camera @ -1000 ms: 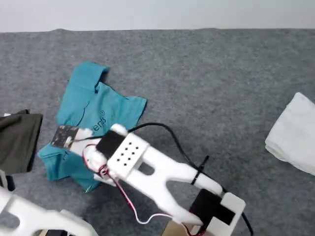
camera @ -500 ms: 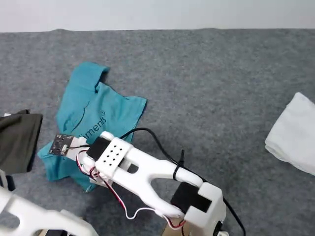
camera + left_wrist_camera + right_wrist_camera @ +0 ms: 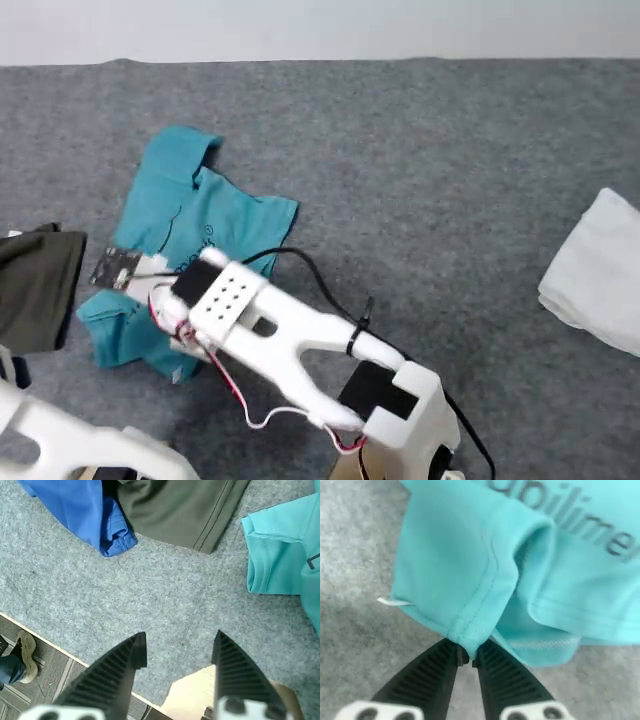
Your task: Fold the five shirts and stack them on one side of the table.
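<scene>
I have the right gripper clenched on the teal shirt, its two black fingers pinched together on a stitched fold of the hem at the shirt's near edge, where the cloth bunches up into a ridge just above the fingertips. From the high view, the right arm stretches from the near middle of the worktop out to the left, and its wrist sits over the near part of that shirt. The teal shirt lies rumpled on the left half of the grey worktop, one part running toward the far side and the near edge doubled over on itself (there is dark lettering across its front). At the left edge, just beside it but apart from it, lies the olive shirt. In the left wrist view a blue shirt lies touching the olive one, though I cannot tell which of the two is on top. The white shirt sits folded at the far right edge, well apart from the others. My left gripper is released, its ribbed fingers spread wide and hanging over bare grey covering near the worktop's edge, with nothing between them. The left arm shows at the near left corner.
</scene>
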Motion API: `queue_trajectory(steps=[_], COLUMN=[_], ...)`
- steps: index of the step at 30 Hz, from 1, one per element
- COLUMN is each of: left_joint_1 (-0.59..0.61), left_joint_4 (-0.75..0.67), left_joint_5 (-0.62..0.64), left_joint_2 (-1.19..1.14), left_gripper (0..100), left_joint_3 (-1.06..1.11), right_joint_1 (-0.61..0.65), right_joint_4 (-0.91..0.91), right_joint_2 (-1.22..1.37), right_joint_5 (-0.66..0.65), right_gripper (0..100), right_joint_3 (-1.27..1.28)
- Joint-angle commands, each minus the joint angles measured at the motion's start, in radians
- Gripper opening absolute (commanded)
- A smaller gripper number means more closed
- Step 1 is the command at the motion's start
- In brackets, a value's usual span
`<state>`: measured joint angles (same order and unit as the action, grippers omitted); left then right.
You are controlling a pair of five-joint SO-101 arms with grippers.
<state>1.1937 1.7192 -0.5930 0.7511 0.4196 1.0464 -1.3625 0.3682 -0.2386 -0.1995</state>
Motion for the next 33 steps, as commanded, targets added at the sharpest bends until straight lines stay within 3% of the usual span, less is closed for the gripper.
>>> queue_trajectory(steps=[1,7,17,24,33], left_joint_1=[-0.005,-0.008,-0.124,-0.187,-0.407], left_joint_4=[-0.018,-0.046,-0.038,-0.029,0.031], left_joint_5=[-0.009,-0.009,-0.008,-0.006,-0.005], left_joint_2=[0.025,0.025,0.025,0.025,0.025], left_gripper=[22,22,22,22,22], left_joint_3=[-0.008,-0.008,-0.010,-0.010,-0.002], right_joint_1=[-0.068,-0.177,-0.334,-0.499,-0.771], right_joint_4=[-0.110,-0.252,-0.406,-0.426,-0.424], right_joint_2=[-0.047,-0.099,-0.275,-0.409,-0.466], right_joint_5=[-0.011,-0.049,-0.127,-0.164,-0.209], right_gripper=[1.1,1.0,1.0,1.0,1.0], right_joint_3=[-0.110,-0.147,-0.147,-0.140,-0.140])
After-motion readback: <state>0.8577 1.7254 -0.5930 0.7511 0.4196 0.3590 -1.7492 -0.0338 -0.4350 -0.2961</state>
